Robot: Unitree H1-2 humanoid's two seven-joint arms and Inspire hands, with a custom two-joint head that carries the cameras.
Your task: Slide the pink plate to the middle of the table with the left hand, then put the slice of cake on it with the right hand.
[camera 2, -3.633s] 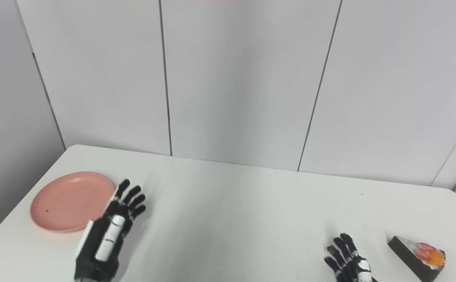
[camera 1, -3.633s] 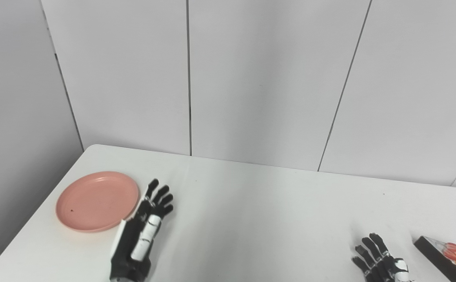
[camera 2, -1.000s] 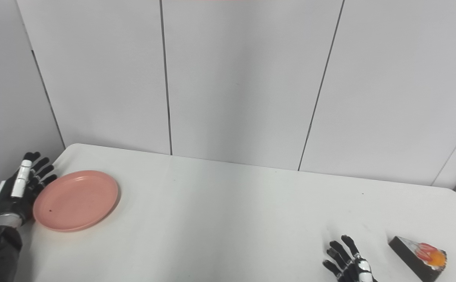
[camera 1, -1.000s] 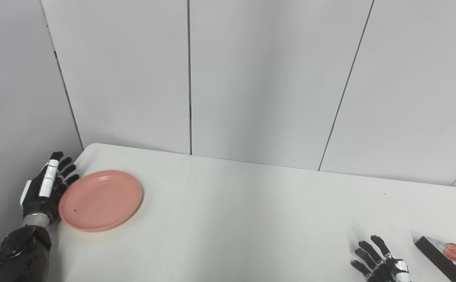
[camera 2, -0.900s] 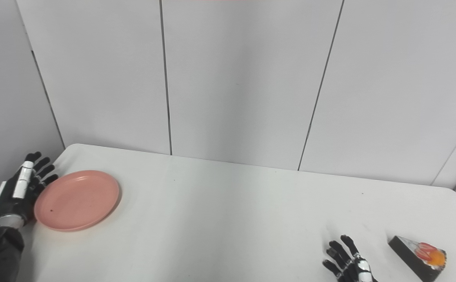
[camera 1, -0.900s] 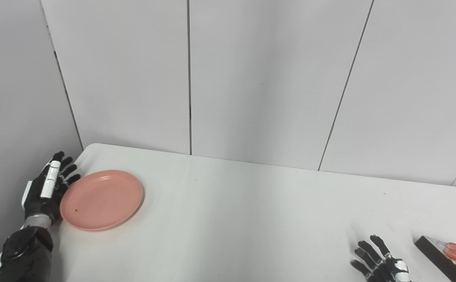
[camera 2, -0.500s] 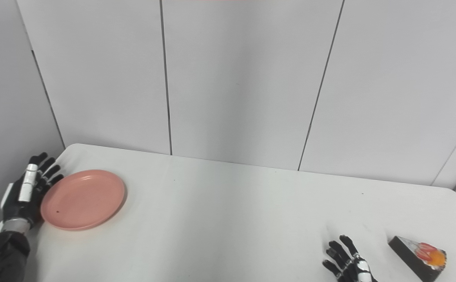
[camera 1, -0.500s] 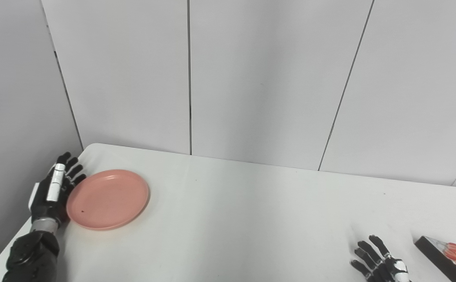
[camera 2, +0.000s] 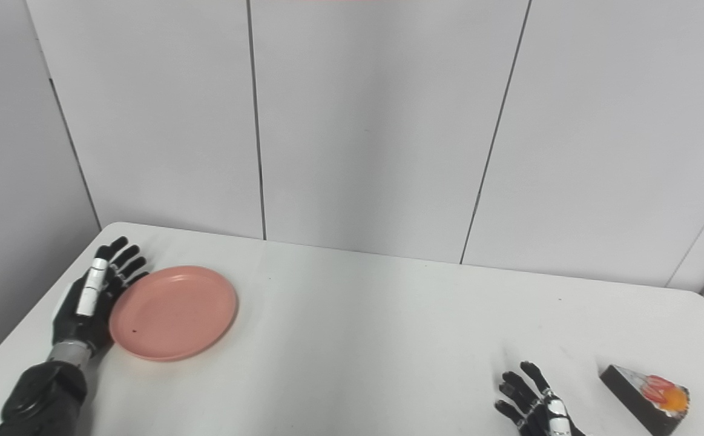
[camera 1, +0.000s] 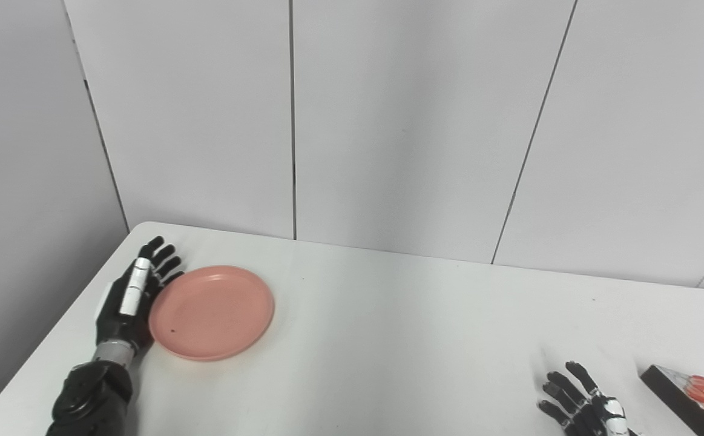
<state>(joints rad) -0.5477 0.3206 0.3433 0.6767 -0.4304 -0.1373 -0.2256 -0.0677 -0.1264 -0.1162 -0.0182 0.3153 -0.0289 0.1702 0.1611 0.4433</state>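
Plate (camera 1: 212,312): pink, laid flat on table (camera 1: 400,339), in the left part, nearer the far-left corner than the middle; a small dark speck is seen on it.
L hand (camera 1: 131,301): set on edge at the plate's left rim, palm side pressed against it; fingers (camera 1: 159,254) held straight & a little apart, pointed toward the far edge. Nothing is gripped.
L arm: black sleeve, brought in over the near-left corner.
Cake (camera 1: 688,398): dark slice w/ red & orange topping, laid near the near-right corner, well apart from the plate.
R hand (camera 2: 536,404): kept low at the near edge, just left of the cake, not touching it; fingers spread wide, nothing held. Wrist is cut off by the frame bottom.
Table: white, backed by grey wall panels.
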